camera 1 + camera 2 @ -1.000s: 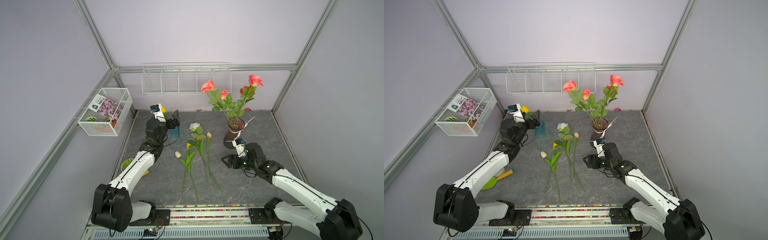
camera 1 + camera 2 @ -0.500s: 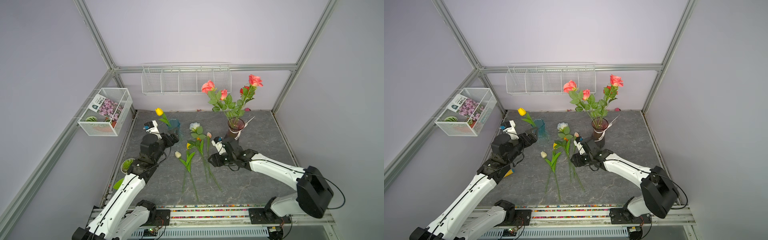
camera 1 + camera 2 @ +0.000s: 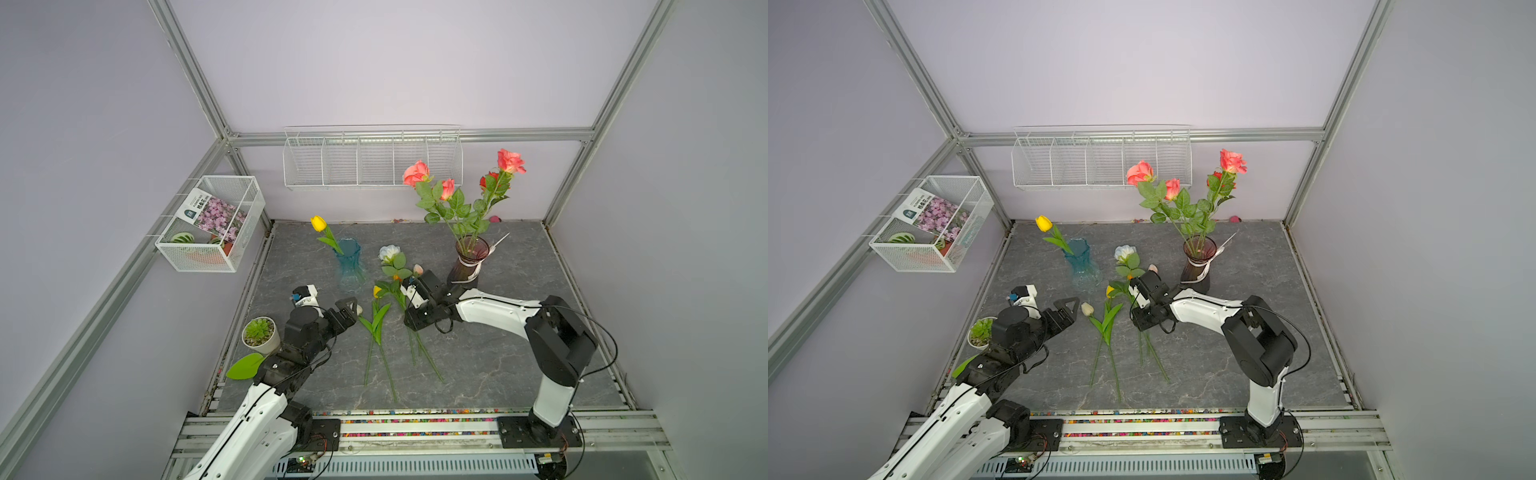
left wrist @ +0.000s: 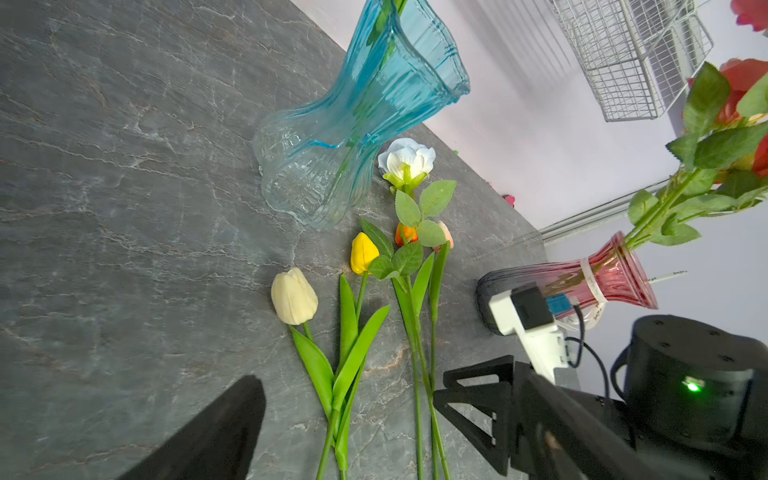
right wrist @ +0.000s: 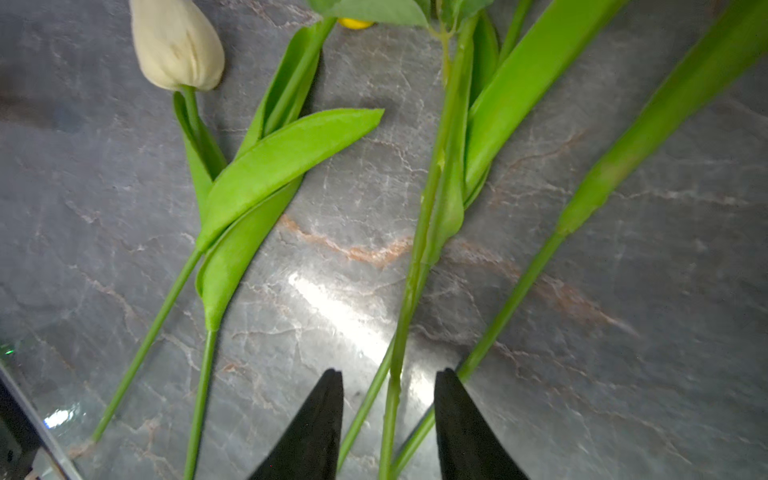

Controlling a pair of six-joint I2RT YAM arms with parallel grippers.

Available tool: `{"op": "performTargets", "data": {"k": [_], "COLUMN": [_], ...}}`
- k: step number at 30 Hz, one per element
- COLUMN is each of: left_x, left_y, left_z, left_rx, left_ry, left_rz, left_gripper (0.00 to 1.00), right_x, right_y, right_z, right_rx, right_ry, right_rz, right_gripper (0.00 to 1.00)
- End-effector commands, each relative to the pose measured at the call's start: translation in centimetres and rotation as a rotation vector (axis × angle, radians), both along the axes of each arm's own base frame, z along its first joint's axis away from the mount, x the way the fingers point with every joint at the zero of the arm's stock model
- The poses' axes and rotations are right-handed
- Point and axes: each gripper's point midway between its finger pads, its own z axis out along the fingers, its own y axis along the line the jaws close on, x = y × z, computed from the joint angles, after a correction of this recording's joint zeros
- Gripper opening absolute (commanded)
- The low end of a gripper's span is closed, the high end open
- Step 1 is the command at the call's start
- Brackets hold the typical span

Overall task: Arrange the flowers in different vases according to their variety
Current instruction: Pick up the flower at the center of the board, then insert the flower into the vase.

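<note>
Top views, done: coral and red roses (image 3: 415,172) are stood in the maroon vase (image 3: 467,259), at 1 o'clock on the table (image 3: 478,374). One yellow tulip (image 3: 318,223) is lodged in the teal vase (image 3: 348,257), at 11 o'clock.
Top views, left: the white-blue rose (image 3: 389,252) and four tulips (image 3: 377,291) are laid flat mid-table.
Left wrist: the left tool (image 4: 345,415) is spread wide and empty, with the cream tulip (image 4: 294,302) just ahead.
Right wrist: the right tool (image 5: 388,382) is narrowed yet apart; stems (image 5: 392,395) are straddled, not clamped.
Change: the left tool is drawn back from the teal vase; the right tool is brought over the stems.

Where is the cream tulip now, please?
In both top views the cream tulip lies on the table, left of the loose yellow tulip, in front of the teal vase.
</note>
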Motion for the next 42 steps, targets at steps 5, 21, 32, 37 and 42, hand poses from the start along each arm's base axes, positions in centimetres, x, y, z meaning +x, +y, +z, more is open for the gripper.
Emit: {"op": "performTargets", "data": {"k": [5, 21, 32, 37, 42], "left_x": [-0.2, -0.8, -1.2, -1.5, -1.5], "left_y": [-0.3, -0.3, -0.1, -0.1, -0.5], "left_z": [-0.9, -1.6, -1.2, -1.2, -1.5], "left_rx": [-0.014, -0.029, -0.03, -0.039, -0.045], "left_ry": [0.011, 0.023, -0.005, -0.023, -0.016], "left_rz": [-0.01, -0.019, -0.021, -0.031, -0.046], "left_gripper": [1.0, 1.0, 1.0, 1.0, 1.0], "right_x": [0.2, 0.2, -0.5, -1.4, -2.4], "right_y": [-0.1, 0.0, -0.9, -1.7, -2.1], "right_z": [-2.2, 1.6, 12.1, 19.8, 27.6], "right_rx": [-0.082, -0.017, 0.186, 0.325, 0.502], "right_ry": [0.038, -0.034, -0.262, -0.444, -0.652], "right_rz": [0.01, 0.011, 0.008, 0.033, 0.073], "right_gripper": [0.31, 0.0, 0.0, 0.0, 0.0]}}
